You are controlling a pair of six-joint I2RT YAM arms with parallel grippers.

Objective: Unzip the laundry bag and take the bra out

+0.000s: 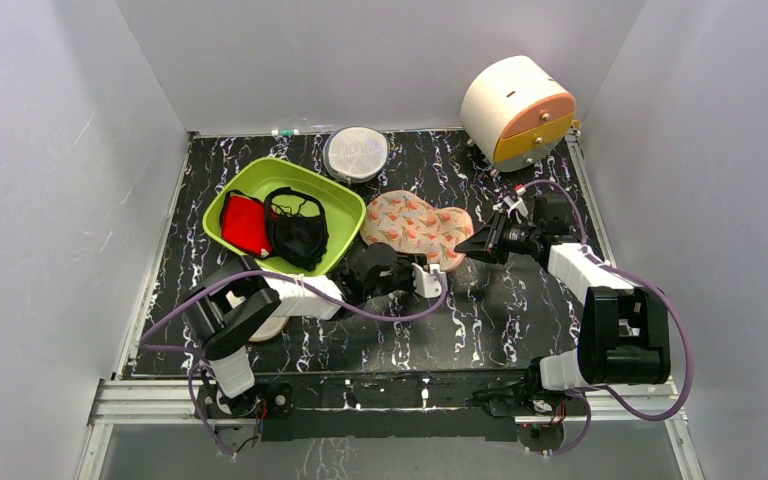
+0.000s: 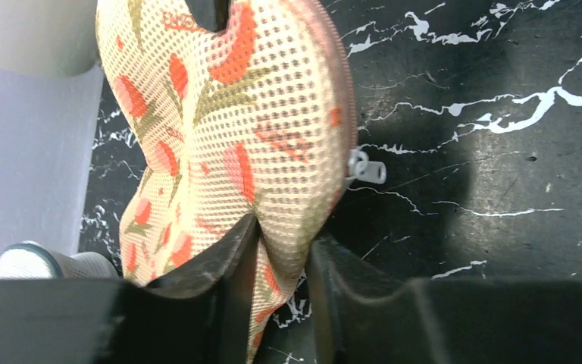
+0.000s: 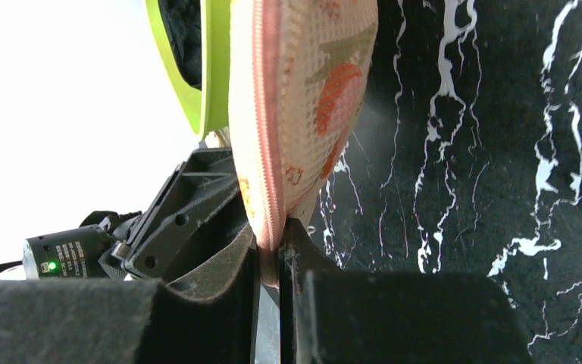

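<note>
the laundry bag (image 1: 412, 226) is held up over the black marbled tabletop (image 1: 520, 310), just right of a green tub (image 1: 260, 180) and between the two arms. it is a peanut-shaped padded pouch of beige mesh printed with red-orange shapes and green stems. a pinkish zip (image 3: 267, 114) runs round its rim, and a small silver zip pull (image 2: 365, 168) sticks out from the edge. the stretch of zip in view looks shut, so what is inside is hidden.

the left pincer (image 2: 280, 262) has its fingers (image 2: 220, 262) pressed on either side of the bag's near end, the fabric squeezed between them. the right pincer (image 3: 271, 258) is clamped tight on the zip rim at the bag's right end.

from above, the left arm covers the bag's near edge and both pincers' tips are hard to make out. the wrist views cut off most of the bag. the tub holds a red garment (image 1: 244, 224) and a black garment (image 1: 297, 232), both crumpled. a grey round disc (image 1: 356, 153) stands at the back. a cream drum (image 1: 517, 110) sits at the back right.
</note>
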